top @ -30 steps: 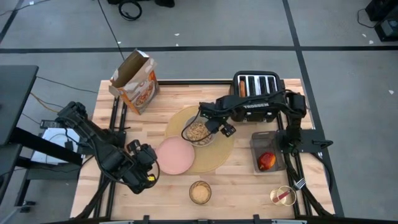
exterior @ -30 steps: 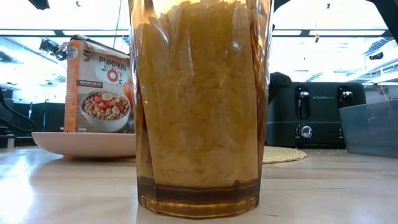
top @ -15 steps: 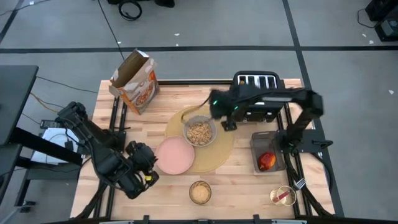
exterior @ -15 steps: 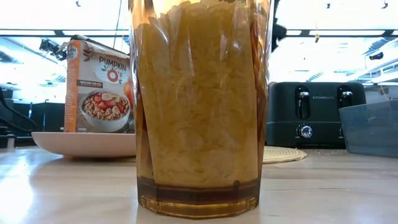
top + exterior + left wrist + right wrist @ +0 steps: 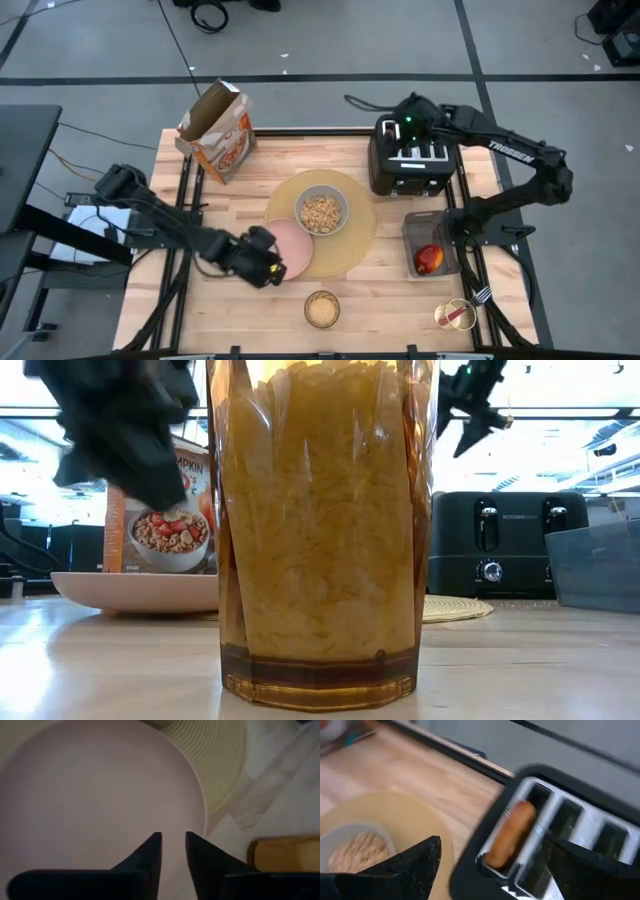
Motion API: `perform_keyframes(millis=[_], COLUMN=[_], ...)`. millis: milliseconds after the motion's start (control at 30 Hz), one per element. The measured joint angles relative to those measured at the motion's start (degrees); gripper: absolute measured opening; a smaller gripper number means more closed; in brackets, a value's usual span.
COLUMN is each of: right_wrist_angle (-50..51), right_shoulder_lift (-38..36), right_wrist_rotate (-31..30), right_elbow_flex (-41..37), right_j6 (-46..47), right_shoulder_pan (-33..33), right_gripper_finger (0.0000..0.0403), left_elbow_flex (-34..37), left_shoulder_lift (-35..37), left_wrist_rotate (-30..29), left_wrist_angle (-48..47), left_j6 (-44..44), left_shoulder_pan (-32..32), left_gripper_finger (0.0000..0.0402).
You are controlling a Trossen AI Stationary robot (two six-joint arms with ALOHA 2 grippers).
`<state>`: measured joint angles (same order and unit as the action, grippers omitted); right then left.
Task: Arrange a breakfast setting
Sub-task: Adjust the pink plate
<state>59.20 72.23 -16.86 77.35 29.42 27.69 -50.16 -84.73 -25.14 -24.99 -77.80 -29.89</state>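
The table point(image 5: 250, 310) carries everything. The placemat point(image 5: 362, 232) lies at its middle, and the toaster point(image 5: 412, 157) stands just beyond the mat's right edge, with a brown roll point(image 5: 511, 834) sticking out of one slot. A cereal box point(image 5: 217, 132) stands open at the far left corner. A grey bin point(image 5: 418, 232) on the right holds the apple point(image 5: 429, 258).

The bowl point(image 5: 321, 211), full of cereal, sits on the mat. The plate point(image 5: 291, 247) lies beside it, overlapping the mat's near-left edge. The glass point(image 5: 322, 309), filled with flakes, stands near the front edge, apart from the mat. The fork point(image 5: 470, 305) lies at the front right corner.

The left gripper point(image 5: 268, 266) is at the plate's left edge; in its wrist view the fingers point(image 5: 150, 854) stand a narrow slit apart over the pink surface, with nothing between them. The right gripper point(image 5: 404, 124) hangs above the toaster's far side, fingers point(image 5: 417, 860) spread wide and empty, the roll's slot showing between them.
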Motion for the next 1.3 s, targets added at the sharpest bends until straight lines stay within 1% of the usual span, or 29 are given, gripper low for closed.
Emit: perform_keyframes(millis=[67,200,333,400,533,667,833,933,1300], right_wrist_angle=[0.00,-0.69,-1.25,-1.74,-3.43,-3.81,-3.93,-4.01,-4.04], right_shoulder_lift=[0.20,1.48,3.12,3.51,3.52,3.16,3.10,3.10,3.10], right_wrist_rotate=[0.46,1.04,1.50,1.50,1.94,1.96,3.05,3.47,4.45], right_elbow_flex=[-1.59,-3.39,-4.07,-4.06,-4.05,-4.02,-4.01,-4.01,-4.01], right_j6=[2.48,3.46,2.50,2.08,0.84,0.06,-0.98,-1.08,-1.09], right_shoulder_pan=[2.39,3.84,3.57,3.47,3.40,3.42,3.40,3.40,3.42], right_gripper_finger=[0.0348,0.0348,0.0348,0.0348,0.0348,0.0348,0.0348,0.0348,0.0348], left_elbow_flex=[3.24,5.71,7.44,7.42,7.38,7.39,7.39,7.39,7.39], left_shoulder_lift=[0.00,-0.08,-2.10,-3.46,-5.39,-5.79,-5.79,-5.79,-5.77], left_wrist_rotate=[1.35,1.32,0.16,0.80,3.32,5.62,8.85,9.10,13.18], left_wrist_angle=[3.94,4.20,8.62,9.25,9.53,8.77,8.33,7.91,7.54], left_j6=[2.20,4.66,8.54,11.38,15.56,17.94,18.46,18.45,17.81], left_shoulder_pan=[2.57,6.19,8.02,8.26,6.96,4.93,2.87,1.80,-1.32], left_gripper_finger=[0.0117,0.0144,0.0148,0.0146,0.0145,0.0145,0.0145,0.0144,0.0144])
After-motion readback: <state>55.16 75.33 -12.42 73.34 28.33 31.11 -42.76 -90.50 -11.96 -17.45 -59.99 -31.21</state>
